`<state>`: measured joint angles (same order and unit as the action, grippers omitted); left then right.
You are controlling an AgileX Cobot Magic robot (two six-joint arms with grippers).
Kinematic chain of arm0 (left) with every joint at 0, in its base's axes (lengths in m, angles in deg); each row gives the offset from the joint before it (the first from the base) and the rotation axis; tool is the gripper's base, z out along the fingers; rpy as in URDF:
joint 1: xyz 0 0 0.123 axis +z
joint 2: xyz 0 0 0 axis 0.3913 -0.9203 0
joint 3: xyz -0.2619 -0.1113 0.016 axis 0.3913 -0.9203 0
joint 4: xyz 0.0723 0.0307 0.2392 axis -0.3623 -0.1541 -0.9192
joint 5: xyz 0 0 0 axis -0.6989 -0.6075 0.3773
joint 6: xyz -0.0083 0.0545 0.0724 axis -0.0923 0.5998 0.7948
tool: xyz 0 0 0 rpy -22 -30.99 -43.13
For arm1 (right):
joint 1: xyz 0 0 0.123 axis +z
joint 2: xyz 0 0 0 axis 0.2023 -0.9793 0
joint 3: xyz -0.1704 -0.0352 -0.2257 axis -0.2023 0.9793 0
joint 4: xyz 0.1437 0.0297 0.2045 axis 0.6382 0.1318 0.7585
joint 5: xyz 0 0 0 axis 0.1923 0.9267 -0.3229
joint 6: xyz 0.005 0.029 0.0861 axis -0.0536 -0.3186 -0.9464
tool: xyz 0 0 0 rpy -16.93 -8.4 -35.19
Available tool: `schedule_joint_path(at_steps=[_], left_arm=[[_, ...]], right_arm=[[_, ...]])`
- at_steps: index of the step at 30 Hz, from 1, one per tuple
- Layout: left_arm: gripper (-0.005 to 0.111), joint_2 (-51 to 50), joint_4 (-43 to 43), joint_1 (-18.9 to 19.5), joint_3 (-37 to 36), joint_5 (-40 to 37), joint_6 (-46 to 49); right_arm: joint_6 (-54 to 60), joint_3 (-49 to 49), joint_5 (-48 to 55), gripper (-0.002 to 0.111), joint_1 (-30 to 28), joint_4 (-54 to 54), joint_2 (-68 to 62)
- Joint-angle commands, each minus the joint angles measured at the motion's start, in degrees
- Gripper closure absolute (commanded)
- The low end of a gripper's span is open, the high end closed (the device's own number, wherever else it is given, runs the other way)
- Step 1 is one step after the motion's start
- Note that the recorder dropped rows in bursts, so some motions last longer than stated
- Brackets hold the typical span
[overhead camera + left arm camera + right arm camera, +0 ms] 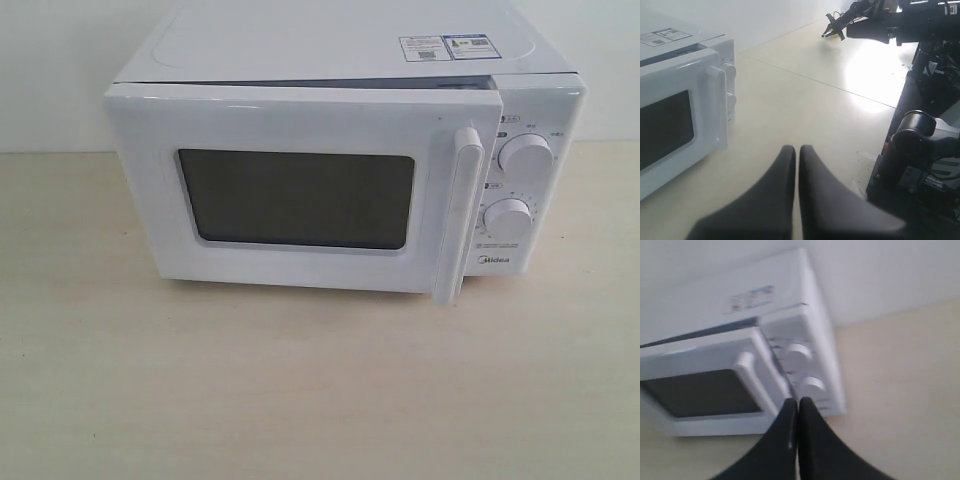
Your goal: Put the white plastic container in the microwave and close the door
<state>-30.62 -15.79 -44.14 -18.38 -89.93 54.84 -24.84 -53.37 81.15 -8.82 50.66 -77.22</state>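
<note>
The white microwave stands at the back of the table. Its door, with a dark mesh window and a long white bar handle, stands a little ajar on the handle side, with a thin dark gap along its top. The white plastic container is out of view. My left gripper is shut and empty, low over the table beside the microwave. Shut with nothing in it, my right gripper hovers in front of the microwave's handle and dials. Neither gripper shows in the exterior view.
Two round white dials sit right of the door. Stickers lie on the microwave's top. A pale wooden table spreads in front. A black arm and dark equipment stand along the table's edge in the left wrist view.
</note>
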Motion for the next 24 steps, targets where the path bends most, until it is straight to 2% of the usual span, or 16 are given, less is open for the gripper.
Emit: schedule_joint_path(at_steps=[1, 3, 5, 13, 20, 24], left_arm=[[0.102, 0.3, 0.5, -0.1, -0.4, -0.3, -1.0], [0.102, 0.3, 0.5, -0.1, -0.4, -0.3, -1.0], [0.102, 0.3, 0.5, -0.1, -0.4, -0.3, -1.0], [0.102, 0.3, 0.5, -0.1, -0.4, -0.3, -1.1], [0.102, 0.3, 0.5, -0.1, -0.4, -0.6, -1.2], [0.102, 0.3, 0.5, -0.1, -0.4, -0.6, -1.2]], right_arm=[[25.3, -0.3, -3.9, 0.108, 0.1, 30.0, -6.1], [32.1, -0.3, -3.6, 0.108, 0.1, 37.3, -9.6], [36.0, -0.3, -3.6, 0.108, 0.1, 40.2, -13.4], [41.5, -0.3, -1.4, 0.108, 1.8, 41.7, -25.1], [46.5, -0.3, -4.2, 0.108, 10.5, 53.1, -25.4], [44.1, -0.3, -9.3, 0.108, 17.9, 53.3, -25.6]])
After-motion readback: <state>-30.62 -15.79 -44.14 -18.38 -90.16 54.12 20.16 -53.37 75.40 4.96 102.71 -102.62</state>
